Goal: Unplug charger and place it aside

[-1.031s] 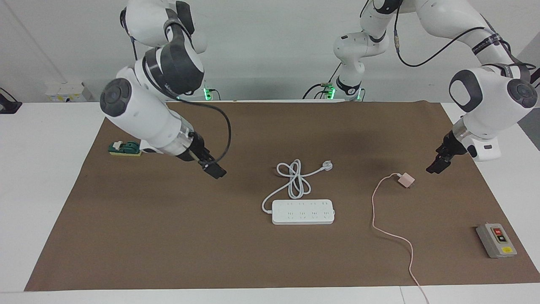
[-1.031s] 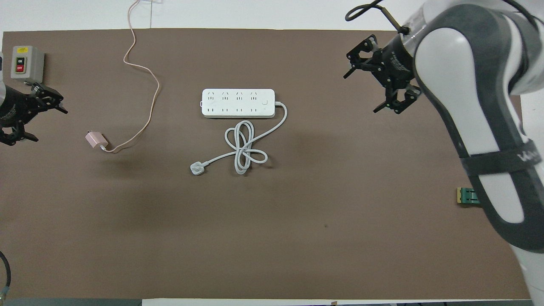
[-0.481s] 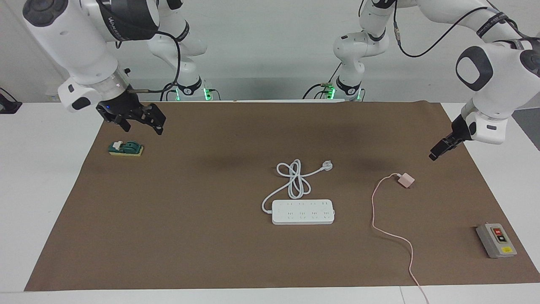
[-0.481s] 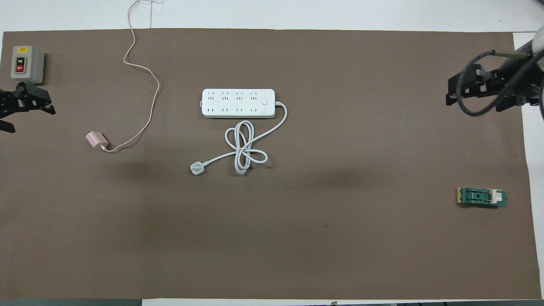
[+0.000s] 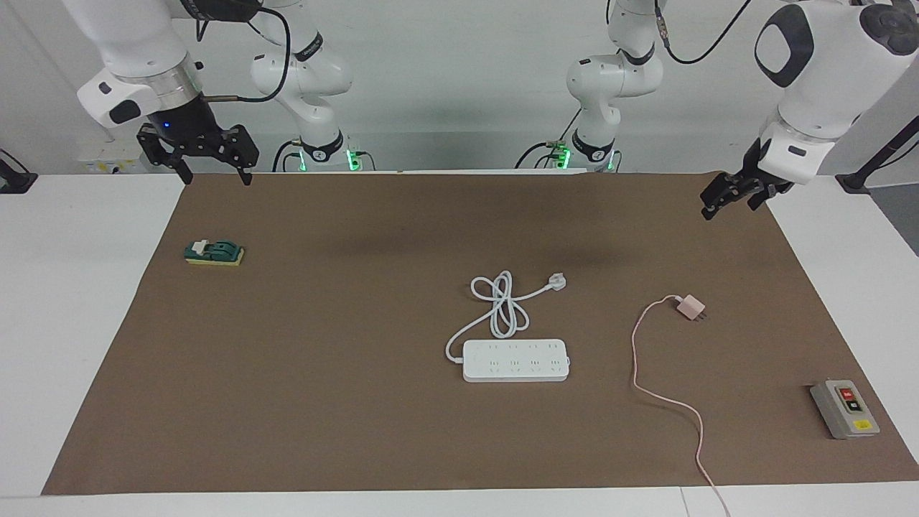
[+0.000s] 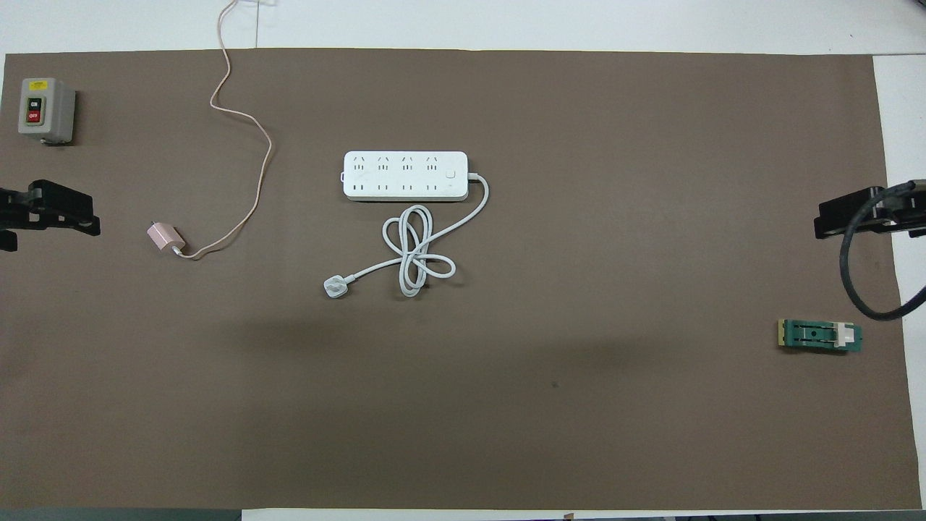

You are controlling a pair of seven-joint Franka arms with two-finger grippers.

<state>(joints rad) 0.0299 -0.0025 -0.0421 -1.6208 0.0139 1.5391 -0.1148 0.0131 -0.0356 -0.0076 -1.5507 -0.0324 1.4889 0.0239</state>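
One charger (image 5: 691, 307) lies unplugged on the brown mat (image 5: 359, 402), toward the left arm's end, its two prongs bare and its thin pink cable (image 5: 671, 402) trailing off the mat's edge farthest from the robots. One white power strip (image 5: 515, 360) sits mid-mat with nothing plugged in, its own cord (image 5: 502, 305) coiled beside it. One grey switch box (image 5: 844, 408) sits by the corner, one green block (image 5: 213, 253) at the right arm's end. Two grippers: left gripper (image 5: 732, 194) hangs empty over the mat's side edge, fingers apart; right gripper (image 5: 208, 154) over the mat's other side edge, fingers spread, empty.
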